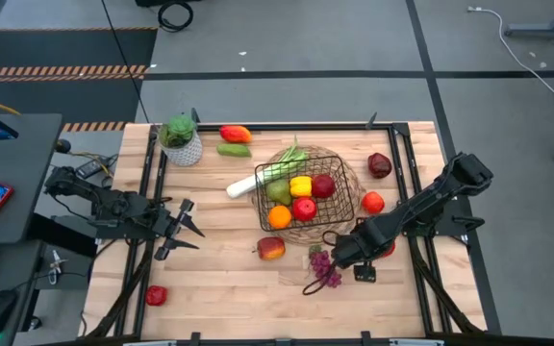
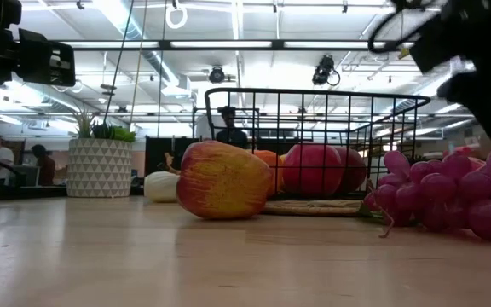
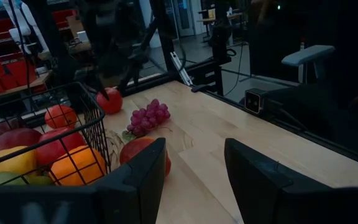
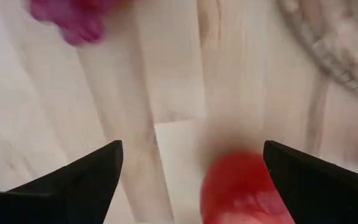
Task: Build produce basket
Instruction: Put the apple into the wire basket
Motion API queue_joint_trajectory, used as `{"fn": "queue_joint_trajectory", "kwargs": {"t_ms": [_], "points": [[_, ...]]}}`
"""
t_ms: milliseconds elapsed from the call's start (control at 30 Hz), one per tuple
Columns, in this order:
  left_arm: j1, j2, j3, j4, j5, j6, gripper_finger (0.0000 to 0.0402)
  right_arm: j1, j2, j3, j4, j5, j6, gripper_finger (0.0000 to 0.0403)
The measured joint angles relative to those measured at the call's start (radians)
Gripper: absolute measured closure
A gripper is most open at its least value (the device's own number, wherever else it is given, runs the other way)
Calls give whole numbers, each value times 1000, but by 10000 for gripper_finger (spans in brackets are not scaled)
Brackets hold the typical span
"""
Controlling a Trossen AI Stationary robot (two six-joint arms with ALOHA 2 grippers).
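The black wire basket stands on a round woven mat mid-table, holding a leek, a yellow piece, a green one, an orange and red apples. Loose on the wood lie an apple, purple grapes and a red fruit. My right gripper hangs open, pointing down just above that red fruit, right of the grapes; its fingers stand wide on either side without touching. My left gripper waits open at the left edge, pointing level toward the basket, with nothing between its fingers.
A potted plant, a red-orange pepper and a green piece sit at the far left. A dark red apple and a red-orange fruit lie right of the basket. A small red piece lies near the front left corner.
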Motion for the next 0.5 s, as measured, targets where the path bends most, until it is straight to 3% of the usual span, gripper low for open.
{"fn": "queue_joint_trajectory", "kwargs": {"t_ms": [167,267,500], "points": [[0,0,0,0,0,0,230,21,-23,69,-209,148,88,10],[0,0,0,0,0,0,230,25,-31,43,-267,126,173,10],[0,0,0,0,0,0,230,71,-121,-107,-160,63,291,10]]}}
